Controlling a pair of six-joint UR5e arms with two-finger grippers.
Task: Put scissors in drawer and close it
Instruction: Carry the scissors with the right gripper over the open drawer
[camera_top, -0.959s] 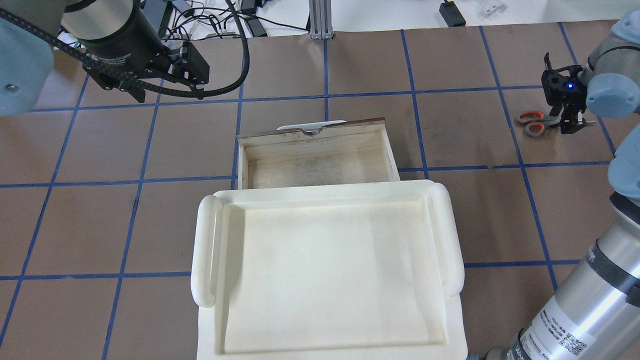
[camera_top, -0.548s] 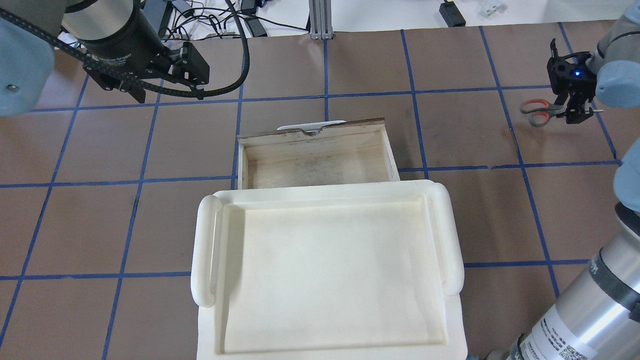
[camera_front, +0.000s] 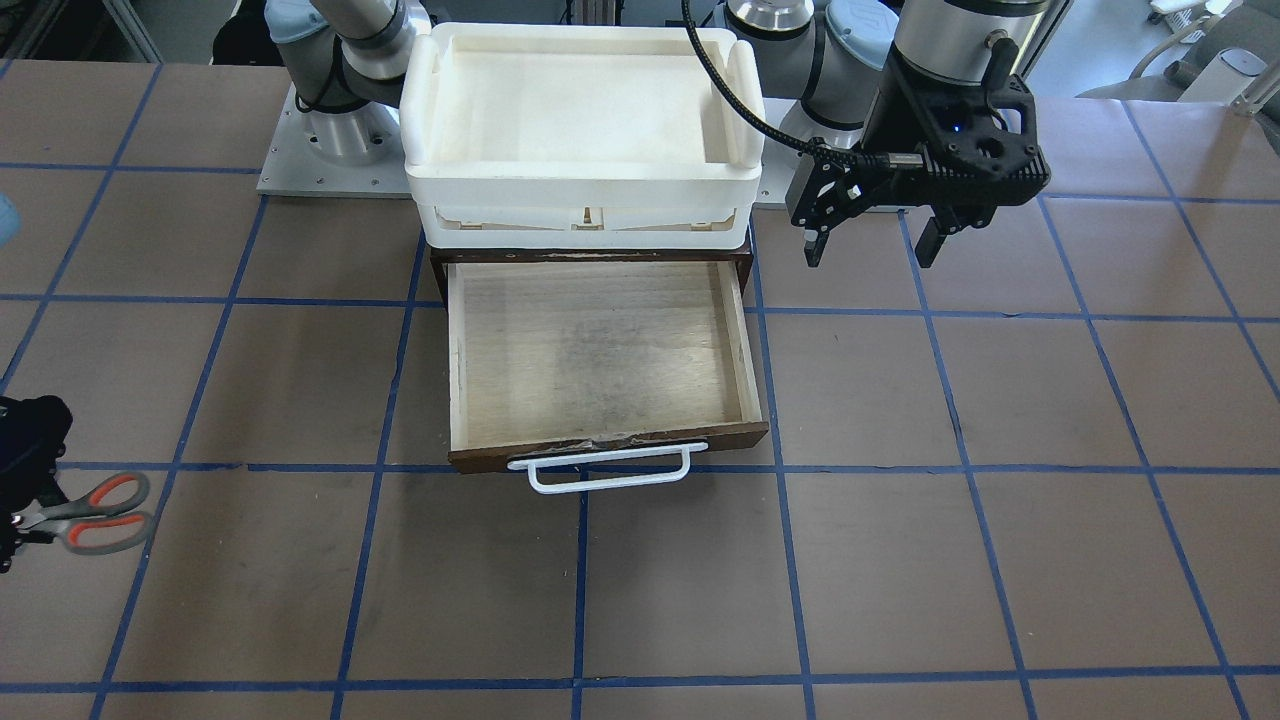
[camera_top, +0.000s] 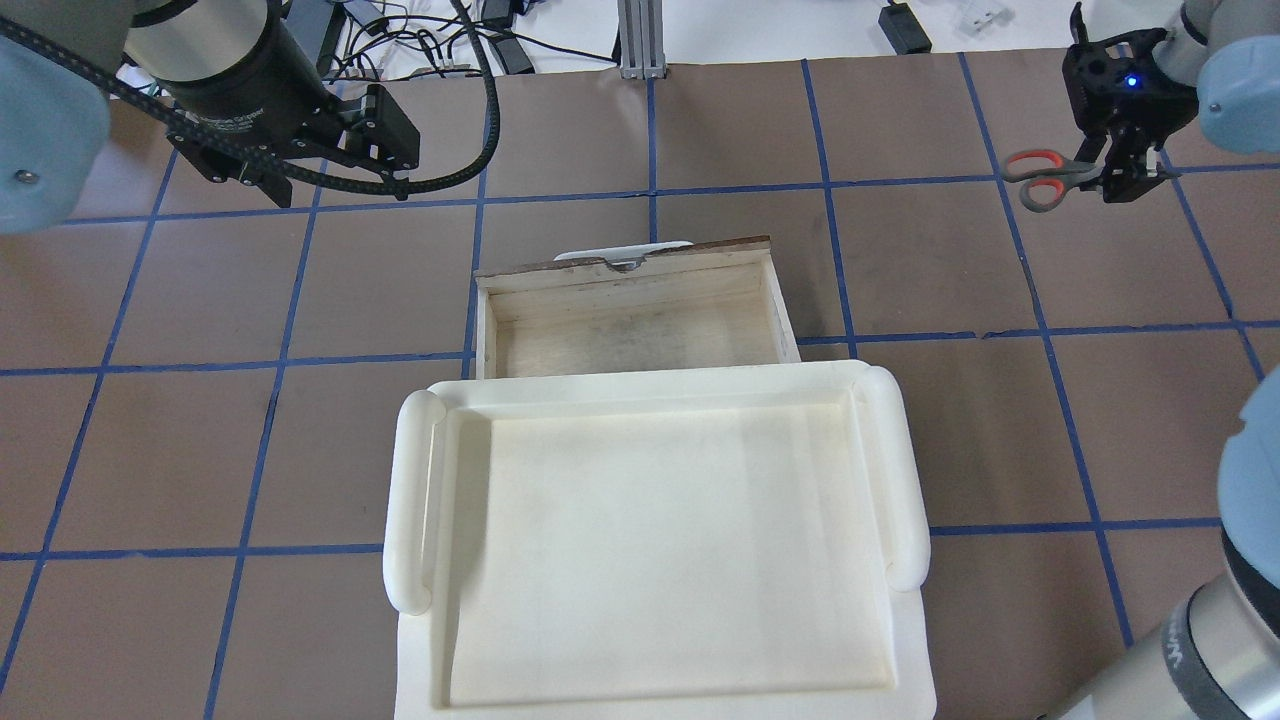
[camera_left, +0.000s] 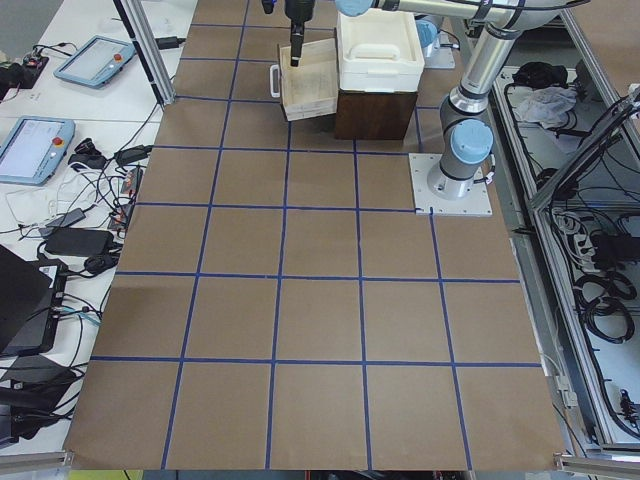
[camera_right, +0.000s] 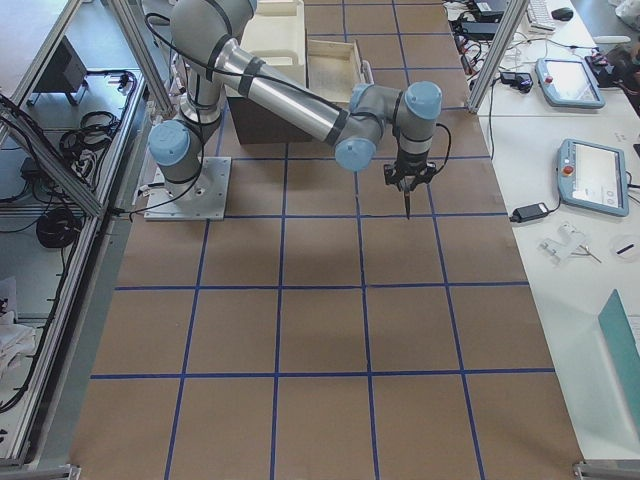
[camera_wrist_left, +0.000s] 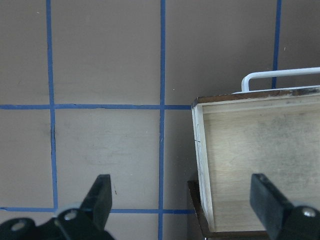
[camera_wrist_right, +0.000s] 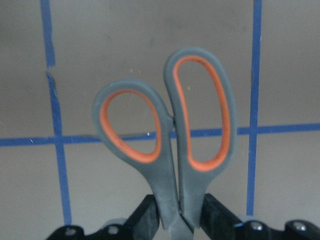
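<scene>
Right gripper (camera_top: 1125, 178) clamps the scissors (camera_top: 1045, 178) near the pivot; left gripper (camera_front: 870, 248) hangs spread beside the open drawer (camera_front: 600, 350).

scissors (camera_wrist_right: 167, 165): blades hidden, wrist view; drawer (camera_top: 630, 338): rear under tray (camera_top: 650, 386)

Brown tabletop (camera_top: 200, 300), blue tape grid (camera_top: 651, 150), white benches (camera_left: 115, 105)

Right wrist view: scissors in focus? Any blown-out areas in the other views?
Right wrist view: scissors slightly soft and dim, background equally soft. Overhead view: white tray nearly washed out, little surface detail. Left wrist view: drawer sharp, evenly lit, wood grain readable.
</scene>
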